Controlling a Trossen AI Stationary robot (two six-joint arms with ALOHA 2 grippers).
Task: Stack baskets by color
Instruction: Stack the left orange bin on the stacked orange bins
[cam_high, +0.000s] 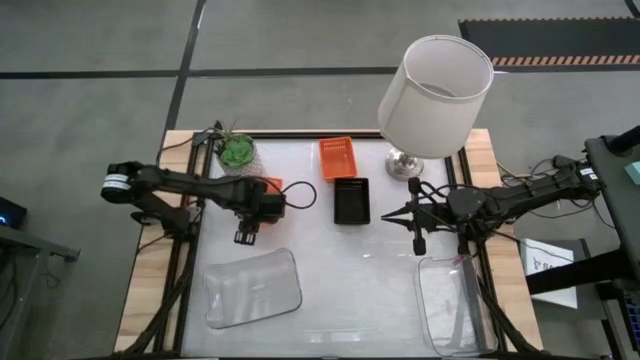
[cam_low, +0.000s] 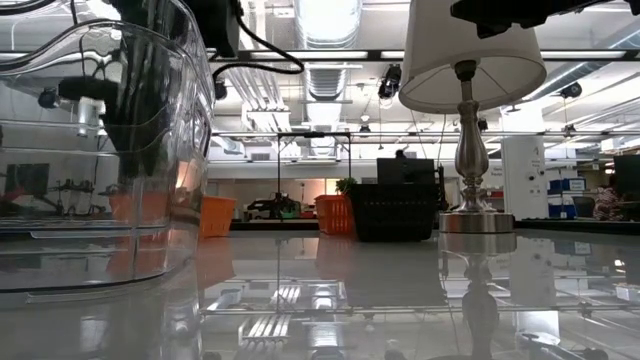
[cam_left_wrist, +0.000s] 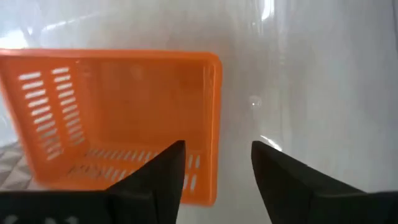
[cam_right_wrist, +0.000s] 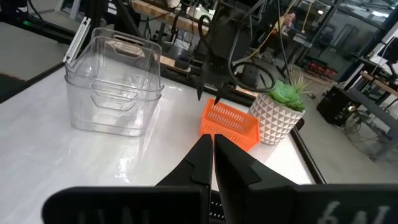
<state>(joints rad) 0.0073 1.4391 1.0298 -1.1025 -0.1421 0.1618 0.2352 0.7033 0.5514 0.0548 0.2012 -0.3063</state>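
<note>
My left gripper (cam_left_wrist: 216, 155) points down, open, over an orange basket (cam_left_wrist: 118, 118) that rests on the table beside the potted plant (cam_right_wrist: 280, 112). One end wall of the basket (cam_left_wrist: 212, 124) lies under the gap between the fingers. The right wrist view shows the same gripper (cam_right_wrist: 209, 96) just above that basket's rim (cam_right_wrist: 227, 115). A second orange basket (cam_high: 338, 157) and a black basket (cam_high: 351, 200) rest mid-table. My right gripper (cam_right_wrist: 211, 146) is shut on nothing and held level above the table near the lamp base (cam_high: 404, 162). My left gripper comes at the orange basket from above with one finger (cam_left_wrist: 168, 168) over its inside and the other (cam_left_wrist: 273, 168) outside the end wall. I cannot tell whether either finger touches the basket.
A clear tray (cam_high: 252, 288) lies near the front left and another (cam_high: 455, 305) at the front right. The white lamp (cam_high: 435, 95) stands at the back right, its shade overhanging the table. Free table surface lies between the trays and the black basket.
</note>
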